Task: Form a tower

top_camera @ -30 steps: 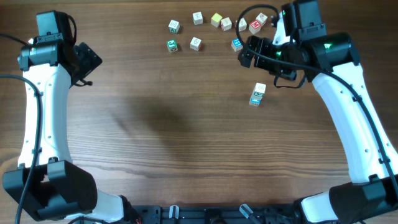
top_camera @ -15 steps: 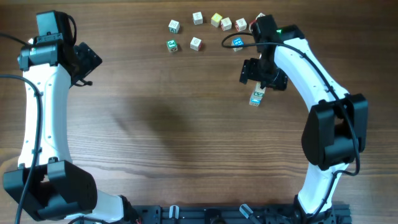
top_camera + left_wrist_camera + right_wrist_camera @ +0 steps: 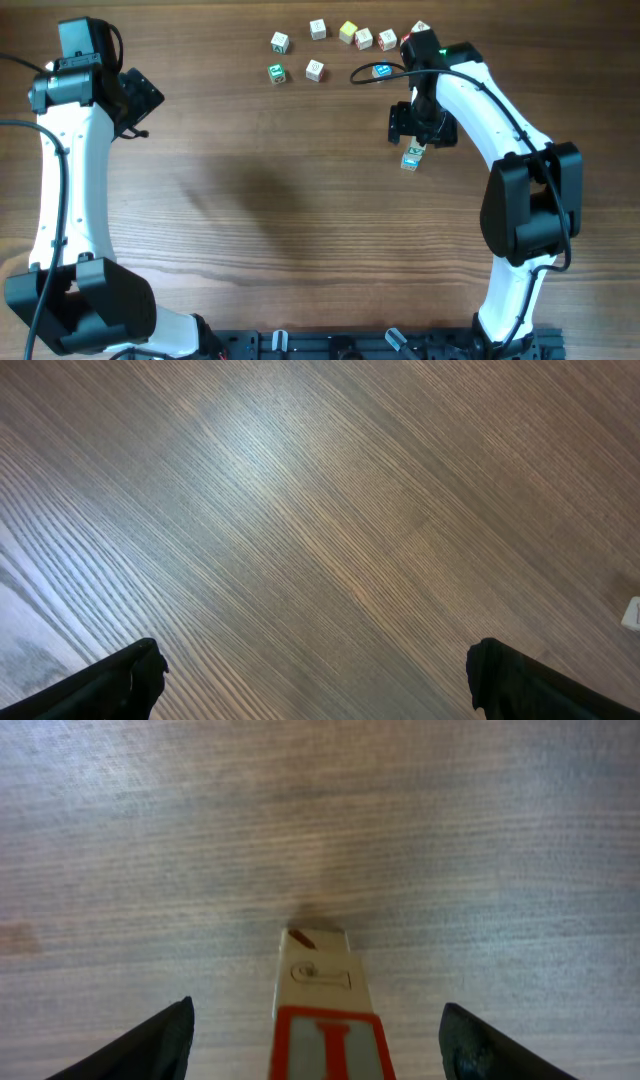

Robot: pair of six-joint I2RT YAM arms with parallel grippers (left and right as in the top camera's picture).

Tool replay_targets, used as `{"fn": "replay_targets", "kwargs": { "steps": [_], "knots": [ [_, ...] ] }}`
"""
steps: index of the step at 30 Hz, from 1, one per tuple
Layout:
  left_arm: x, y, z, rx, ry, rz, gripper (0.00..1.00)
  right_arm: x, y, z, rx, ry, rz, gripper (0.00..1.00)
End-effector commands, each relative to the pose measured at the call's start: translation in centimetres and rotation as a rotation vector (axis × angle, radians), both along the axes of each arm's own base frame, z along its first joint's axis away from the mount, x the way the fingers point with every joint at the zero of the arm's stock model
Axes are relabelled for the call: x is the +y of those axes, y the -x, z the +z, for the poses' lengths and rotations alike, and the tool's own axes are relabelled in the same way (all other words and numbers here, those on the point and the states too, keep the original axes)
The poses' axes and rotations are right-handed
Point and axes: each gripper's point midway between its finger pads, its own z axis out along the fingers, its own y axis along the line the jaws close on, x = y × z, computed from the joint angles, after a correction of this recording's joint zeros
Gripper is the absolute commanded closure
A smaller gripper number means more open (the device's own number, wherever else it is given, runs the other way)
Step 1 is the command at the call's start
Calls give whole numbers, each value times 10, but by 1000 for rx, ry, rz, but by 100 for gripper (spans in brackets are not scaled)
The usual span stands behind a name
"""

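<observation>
**Right gripper and tower, with surroundings.** The right gripper (image 3: 418, 132) is held open directly over the tower (image 3: 411, 158). In the right wrist view its two fingers (image 3: 150, 1045) are seen well to either side of the tower (image 3: 322, 982), with bare desk showing in both gaps and neither finger touching it. A red-framed letter face lies nearest that camera, and a pale engraved face lies beyond it. From overhead, a green "V" face and a blue-green face below it are seen on the tower's side. The number of cubes in the tower cannot be told.

The right arm (image 3: 500, 110) is reached in from the near edge and bent back at the elbow, and the wrist is turned down over the tower. The tower stands alone on the desk (image 3: 300, 200), right of centre.

Ten loose cubes (image 3: 314, 70) are counted along the far edge, none stacked. Two of them are partly hidden behind the right arm.

The left gripper (image 3: 140, 95) is held wide open over bare desk at the far left, well apart from every cube. The left arm (image 3: 60, 190) is extended along the left edge.
</observation>
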Motion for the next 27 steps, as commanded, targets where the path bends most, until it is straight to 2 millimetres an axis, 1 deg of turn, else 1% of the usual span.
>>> {"fn": "replay_targets", "kwargs": {
  "steps": [1,2,5,9,11,14,15,22,27],
  "knots": [
    [1,1,-5,9,10,18,0,1,8,-7,45,-5,6,21],
    [1,1,-5,9,10,18,0,5,10,-7,55,-30,-8,21],
    [1,1,-5,9,10,18,0,5,11,-8,61,-32,-41,21],
    [1,1,-5,9,10,18,0,4,17,-21,76,-28,-58,23],
    [1,1,-5,9,10,18,0,4,18,-27,85,-25,-63,27],
    [1,1,-5,9,10,18,0,5,17,-27,78,-31,-63,34],
    [1,1,-5,9,10,18,0,6,17,-27,80,-40,-63,34],
    [1,1,-5,9,10,18,0,7,15,-27,73,-44,-71,48],
    [1,1,-5,9,9,18,0,7,15,-27,73,-44,-73,53]
  ]
}}
